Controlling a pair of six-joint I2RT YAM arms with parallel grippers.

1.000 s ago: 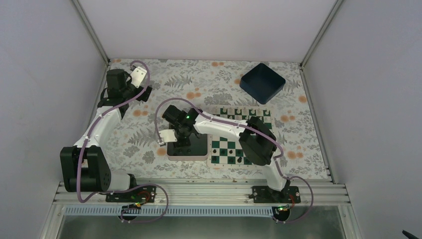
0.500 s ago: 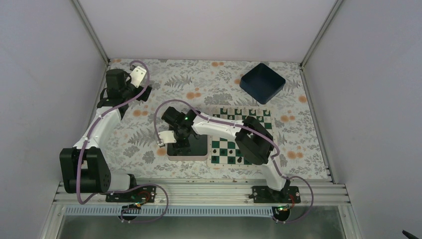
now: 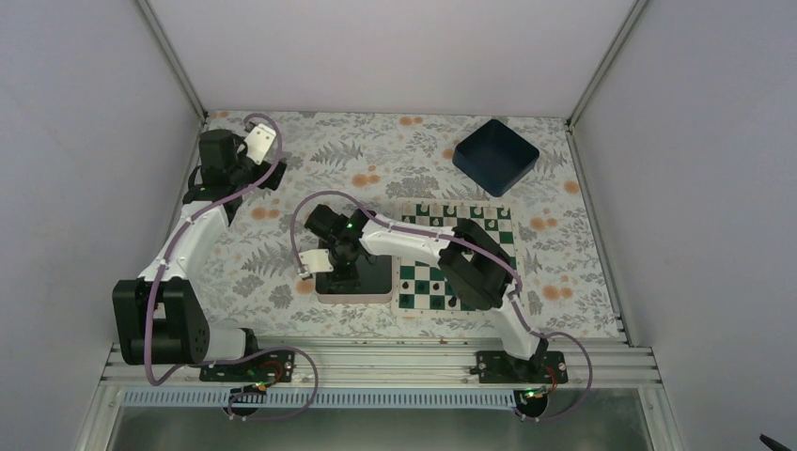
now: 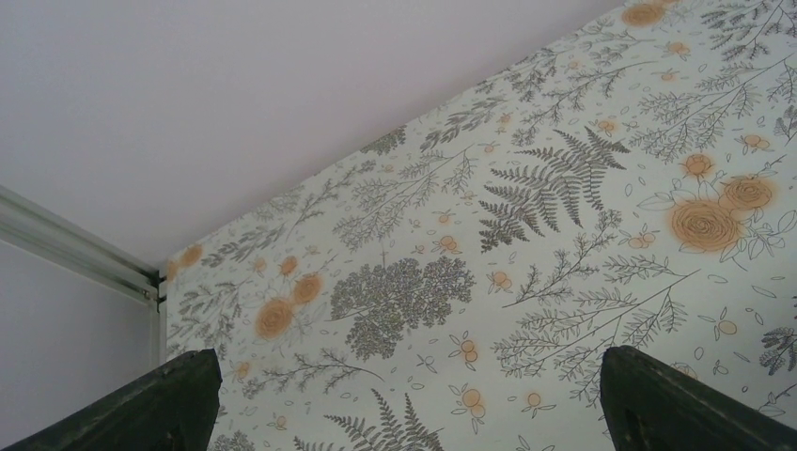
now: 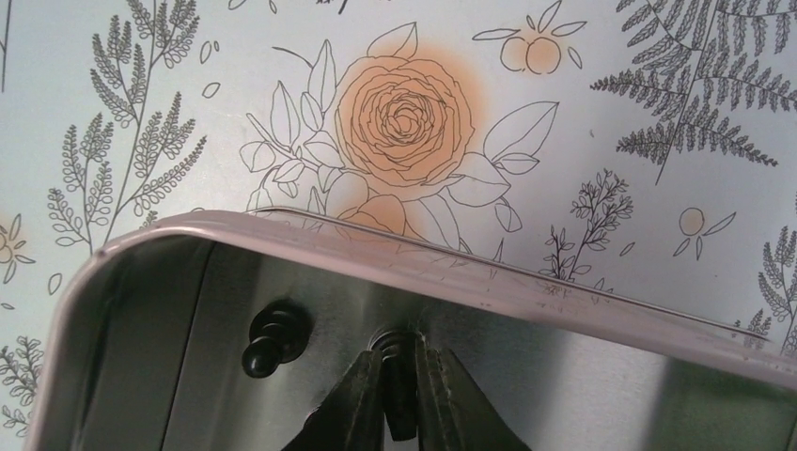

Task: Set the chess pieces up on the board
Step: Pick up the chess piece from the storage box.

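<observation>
The left gripper (image 4: 406, 390) hangs released, fingers wide apart, over the flowered cloth (image 4: 564, 188) at far left. Mid-table, the right gripper (image 5: 399, 365) reaches into the tin (image 5: 376, 252), clenched on a black piece (image 5: 401, 413). A second piece (image 5: 273, 340) lies just in front of it. The board (image 3: 475, 224) sits just right of the tin, with dark figures (image 3: 434, 303) along its near row.

Floral-patterned table (image 3: 282, 193) with silver tin (image 3: 353, 299), green-and-white board (image 3: 423, 280) and dark blue bin (image 3: 495, 155) on it
</observation>
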